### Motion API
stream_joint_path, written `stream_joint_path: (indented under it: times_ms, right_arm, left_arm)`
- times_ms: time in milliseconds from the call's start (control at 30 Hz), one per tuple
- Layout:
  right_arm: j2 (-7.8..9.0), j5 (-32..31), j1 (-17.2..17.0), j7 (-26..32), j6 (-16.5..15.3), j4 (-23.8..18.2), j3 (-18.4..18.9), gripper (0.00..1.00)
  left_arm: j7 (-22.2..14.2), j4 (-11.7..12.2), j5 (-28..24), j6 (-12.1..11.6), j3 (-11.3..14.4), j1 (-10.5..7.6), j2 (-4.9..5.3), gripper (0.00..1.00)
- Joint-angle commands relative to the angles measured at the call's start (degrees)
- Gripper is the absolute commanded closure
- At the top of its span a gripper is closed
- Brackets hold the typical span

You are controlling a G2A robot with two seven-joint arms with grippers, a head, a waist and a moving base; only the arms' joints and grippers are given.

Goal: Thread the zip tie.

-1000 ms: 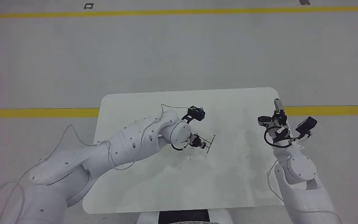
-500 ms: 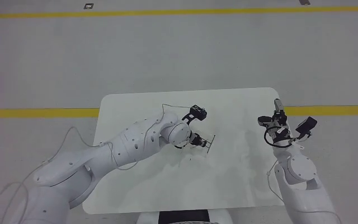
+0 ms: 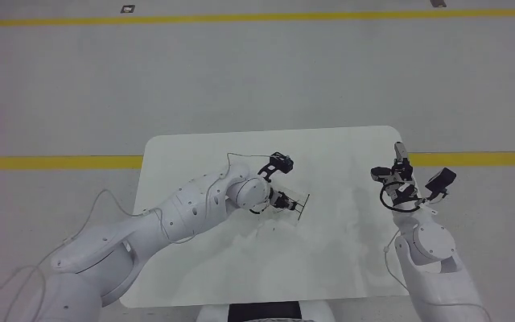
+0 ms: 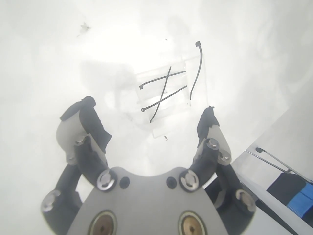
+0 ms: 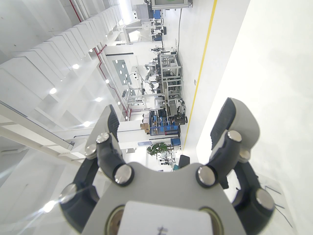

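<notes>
Over the counter, top view: the left arm stretches out to about the middle. The left pincer sits just at 9 o'clock of the zip ties, which lie flat on the surface. The right pincer is held at the counter's 3 o'clock edge, well apart from the ties.

Left wrist view: the left pincer is released, its fingers spread wide with nothing between them. Just past the fingertips lie three black zip ties, crossed over one another on a clear flat piece. A single zip tie lies curved just beside them, apart from the crossed three.

Right wrist view: the right pincer is released and holds nothing. It points off the counter towards the hall behind.
</notes>
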Motion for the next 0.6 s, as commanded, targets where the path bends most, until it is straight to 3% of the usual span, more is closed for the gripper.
stream_joint_path:
  times_ms: [0,100,267,567]
  right_arm:
    - [0.00,0.00,0.00,0.00,0.00,0.00,0.00,0.00]
    - [0.00,0.00,0.00,0.00,0.00,0.00,0.00,0.00]
    - [0.00,0.00,0.00,0.00,0.00,0.00,0.00,0.00]
    - [0.00,0.00,0.00,0.00,0.00,0.00,0.00,0.00]
  left_arm:
    - [-0.27,0.27,0.38,-0.24,-0.04,0.08,-0.15,0.45]
    - [-0.41,0.70,0.55,-0.62,-0.33,0.23,-0.45,0.61]
    - [-0.92,1.49,0.68,-0.91,-0.90,0.55,-0.85,0.56]
    - [-1.43,2.16,1.26,-1.43,-2.10,1.27,-1.07,0.56]
